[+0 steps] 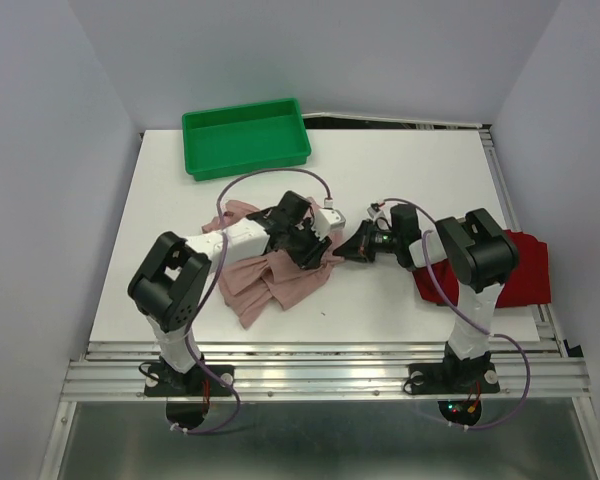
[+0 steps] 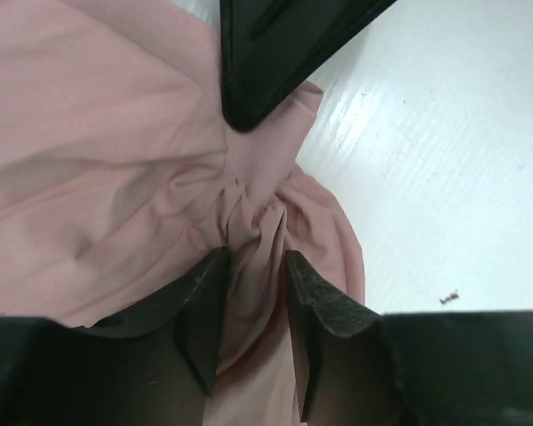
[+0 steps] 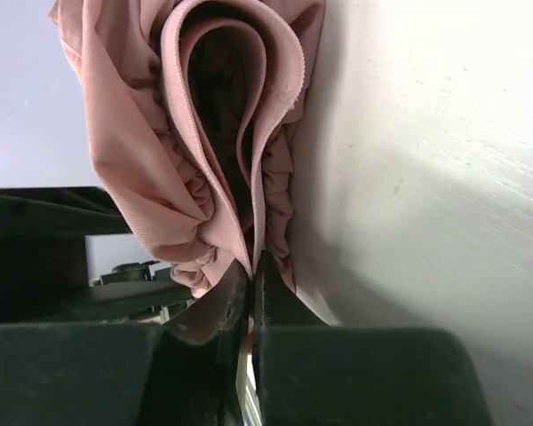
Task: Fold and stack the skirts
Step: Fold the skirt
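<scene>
Pink ruffled skirt (image 1: 280, 282) lies bunched in the middle of the white table (image 1: 410, 180). The left fingers (image 2: 204, 311) are open around a fold of it, and the right fingers (image 3: 280, 306) squeeze tight on its edge just beside them. The dark red skirt (image 1: 525, 270) lies at the table's right side.

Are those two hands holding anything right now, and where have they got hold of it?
Only the right one holds the pink skirt: the left hand is open around a bunched fold, the right hand clamps its gathered edge.
</scene>
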You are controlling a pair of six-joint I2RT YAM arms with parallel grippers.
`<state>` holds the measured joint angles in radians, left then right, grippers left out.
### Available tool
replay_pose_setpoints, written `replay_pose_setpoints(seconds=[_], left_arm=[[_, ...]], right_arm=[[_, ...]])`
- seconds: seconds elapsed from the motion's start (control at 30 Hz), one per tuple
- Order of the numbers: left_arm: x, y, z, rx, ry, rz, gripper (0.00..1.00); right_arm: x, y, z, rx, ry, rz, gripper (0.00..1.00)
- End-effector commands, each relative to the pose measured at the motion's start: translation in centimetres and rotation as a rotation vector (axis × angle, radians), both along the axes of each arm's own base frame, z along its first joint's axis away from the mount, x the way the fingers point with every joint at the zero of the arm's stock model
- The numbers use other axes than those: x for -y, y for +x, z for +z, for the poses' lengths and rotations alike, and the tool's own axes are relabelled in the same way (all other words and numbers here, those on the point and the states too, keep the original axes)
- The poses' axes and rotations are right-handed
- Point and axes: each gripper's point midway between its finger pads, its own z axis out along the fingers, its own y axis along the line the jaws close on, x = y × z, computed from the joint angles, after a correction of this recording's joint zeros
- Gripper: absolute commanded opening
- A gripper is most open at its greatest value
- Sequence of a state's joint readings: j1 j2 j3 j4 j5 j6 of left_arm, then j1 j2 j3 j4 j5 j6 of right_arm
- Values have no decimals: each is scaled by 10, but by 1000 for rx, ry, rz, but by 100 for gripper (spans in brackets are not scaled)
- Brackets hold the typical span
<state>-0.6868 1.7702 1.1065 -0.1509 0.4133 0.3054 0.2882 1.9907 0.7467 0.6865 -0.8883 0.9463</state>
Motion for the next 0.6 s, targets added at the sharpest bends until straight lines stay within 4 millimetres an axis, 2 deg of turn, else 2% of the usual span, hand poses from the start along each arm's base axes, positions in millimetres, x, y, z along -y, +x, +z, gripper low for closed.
replay_pose_setpoints(seconds=[0.0, 0.03, 0.07, 0.1, 0.17, 0.2, 0.23, 0.27, 0.3, 0.4, 0.43, 0.53, 0.57], left_arm=[[-25, 10, 95, 133, -79, 28, 53], [-42, 16, 104, 161, -65, 39, 55], [-54, 12, 105, 163, -39, 35, 56], [-67, 7, 115, 195, -27, 34, 57], [-103, -8, 98, 177, 83, 25, 61], [-117, -21, 98, 176, 110, 15, 61], [-129, -27, 93, 183, 147, 16, 61], [-142, -41, 82, 190, 181, -5, 62], [-151, -46, 75, 196, 218, 1, 62], [-172, -59, 51, 207, 286, 14, 63], [-175, -60, 48, 209, 294, 22, 68], [-176, -58, 37, 209, 298, 40, 69], [-175, -57, 32, 196, 300, 45, 78]], right_arm=[[-4, 11, 24, 116, 23, -16, 1], [-3, 10, 27, 119, 26, -19, 1], [-3, 9, 28, 115, 27, -20, 1], [-3, 9, 29, 113, 27, -20, 1], [-3, 9, 30, 112, 30, -20, 1], [-3, 9, 30, 109, 28, -21, 1], [-3, 9, 31, 112, 28, -21, 1], [-3, 9, 32, 111, 28, -21, 1], [-3, 9, 33, 113, 30, -16, 1], [-4, 8, 32, 112, 27, -10, 1], [-3, 8, 32, 113, 25, -7, 1], [-3, 5, 30, 102, 18, -5, 1], [-2, 4, 28, 103, 15, -1, 1]])
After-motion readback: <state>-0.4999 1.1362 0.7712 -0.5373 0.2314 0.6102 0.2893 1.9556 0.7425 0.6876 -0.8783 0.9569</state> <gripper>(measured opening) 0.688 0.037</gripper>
